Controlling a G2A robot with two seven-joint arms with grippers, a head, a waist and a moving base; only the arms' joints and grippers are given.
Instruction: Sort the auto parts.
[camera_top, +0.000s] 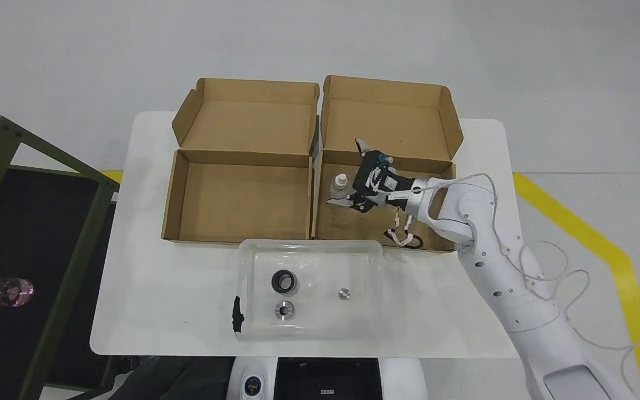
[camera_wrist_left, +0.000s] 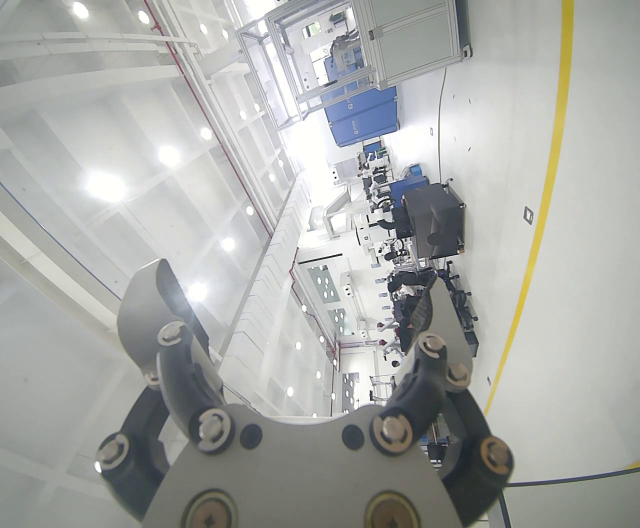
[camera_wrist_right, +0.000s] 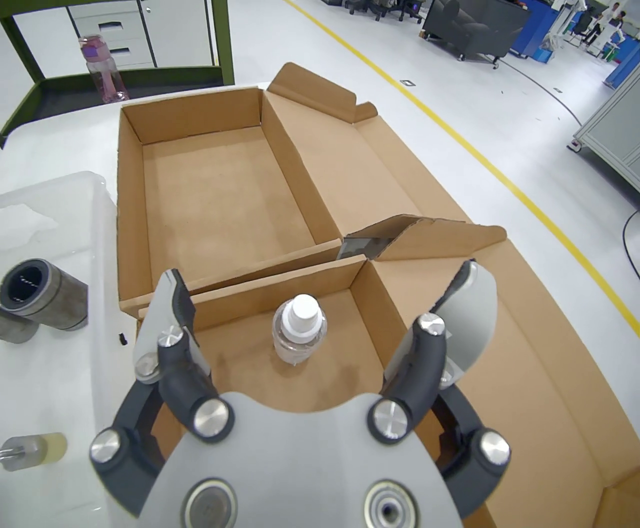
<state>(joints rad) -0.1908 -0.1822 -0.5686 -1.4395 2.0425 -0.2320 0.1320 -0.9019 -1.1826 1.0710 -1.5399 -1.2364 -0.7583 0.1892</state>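
Tabletop (camera_top: 150, 250): white. It carries two open cardboard boxes side by side, with a clear tray in front of them.
Box (camera_top: 345, 225): brown cardboard, lid folded back flat behind it. The right arm is over it.
Second box (camera_top: 240, 200): same build and lid, set wall to wall with the first.
Bottle (camera_wrist_right: 299, 327): small and clear with a white cap. It stands upright on the floor of the box, near the wall shared with the second box.
Right tool (camera_wrist_right: 322, 275): fingers spread wide with nothing between the pads. It hangs over the box, pointing nearly level. The bottle stands below the fingertips, apart from both.
Left tool (camera_wrist_left: 295, 285): fingers wide apart and holding nothing. It points up and out at the hall ceiling and far floor.
Tray (camera_top: 355, 270): clear plastic, just beside the front walls of both boxes and straddling their join.
Dark ring (camera_top: 284, 281): lies in the tray, on the half nearer the second box.
Grey round part (camera_top: 287, 310): in the tray, just beside the dark ring on the side away from the boxes.
Small metal pin (camera_top: 343, 293): in the tray, apart from the other two parts. The right wrist view shows a yellowish end on it.
Small black piece (camera_top: 238, 315): on the tabletop at the tray's outer corner. Its kind cannot be told.
Pink flask (camera_wrist_right: 100, 65): upright on a dark green stand off the tabletop.
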